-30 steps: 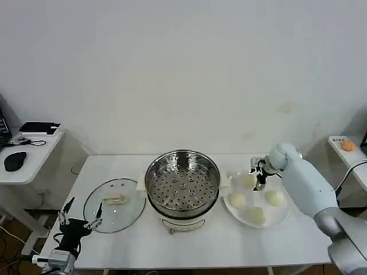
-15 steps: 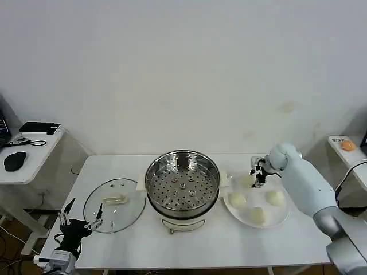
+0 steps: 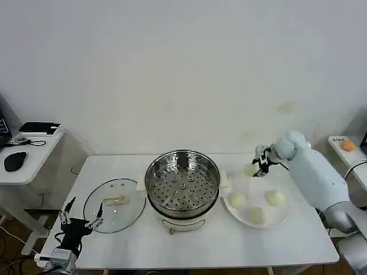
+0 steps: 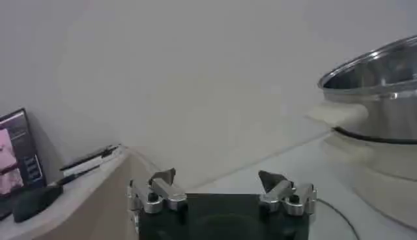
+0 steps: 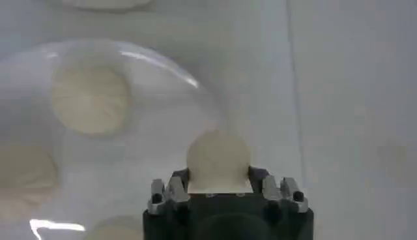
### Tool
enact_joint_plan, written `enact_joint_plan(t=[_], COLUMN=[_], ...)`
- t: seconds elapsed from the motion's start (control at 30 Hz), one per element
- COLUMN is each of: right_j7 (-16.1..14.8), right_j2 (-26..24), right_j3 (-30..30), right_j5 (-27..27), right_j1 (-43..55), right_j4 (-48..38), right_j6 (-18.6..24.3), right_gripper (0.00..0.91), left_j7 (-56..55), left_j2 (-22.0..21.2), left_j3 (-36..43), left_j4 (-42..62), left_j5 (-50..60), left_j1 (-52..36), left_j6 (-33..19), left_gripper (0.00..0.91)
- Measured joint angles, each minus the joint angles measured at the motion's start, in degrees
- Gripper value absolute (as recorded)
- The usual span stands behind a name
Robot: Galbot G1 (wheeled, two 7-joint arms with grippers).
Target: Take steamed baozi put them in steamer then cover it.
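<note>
**One bun lifted above the plate**

We see a white table (image 3: 189,246) against a plain white wall (image 3: 183,74), with a side desk (image 3: 26,166) at the robot's left bearing a mouse and a dark device. At the table's middle stands the steamer (image 3: 182,182), its perforated basket empty. The cover (image 3: 114,204) lies flat on the table at the steamer's left side, handle up. At the steamer's right sits a white plate (image 3: 281,220) with three steamed baozi (image 3: 237,200) resting on it.

Our right gripper (image 3: 256,167) is clamped on a fourth bun (image 5: 218,160), its fingers (image 5: 169,189) pressed against both sides of it. The held bun hangs above the plate's far edge, clear of the other three. The right arm reaches in from the table's right side, bent at the elbow, wrist turned toward the steamer.

Our left gripper (image 3: 80,220) waits high at the table's near left corner, just beside the cover, fingers (image 4: 159,190) spread wide and holding nothing.
</note>
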Motion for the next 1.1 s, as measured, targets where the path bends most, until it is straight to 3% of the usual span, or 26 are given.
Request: enact_joint_plan(t=[0.27, 0.6, 0.77, 1.1], right_j7=[-3.8, -8.1, -8.7, -6.8], right_j2=[2.5, 5.0, 6.1, 8.0], right_j3=[-5.7, -11.7, -15.1, -20.9], right_j5=[7.8, 9.2, 6.6, -6.5], right_j1=[8.5, 15.2, 17.1, 18.3], right_j4=[2.3, 4.8, 8.9, 14.6], right_j6=[0.3, 11.9, 17.6, 27.4], right_gripper=[0.635, 0.635, 0.635, 0.635], left_j7=[-0.3, -0.5, -0.5, -0.5], left_j2=[-0.9, -1.8, -2.5, -2.9], left_j3=[-0.6, -1.2, -1.0, -1.4], left_j4=[-0.7, -1.2, -1.4, -1.7], left_j5=[-0.2, 0.0, 0.5, 1.3], left_j1=[0.5, 1.3, 1.6, 2.6], left_j6=[0.0, 0.0, 0.1, 0.1], left_gripper=[0.907, 0.907, 0.907, 0.907])
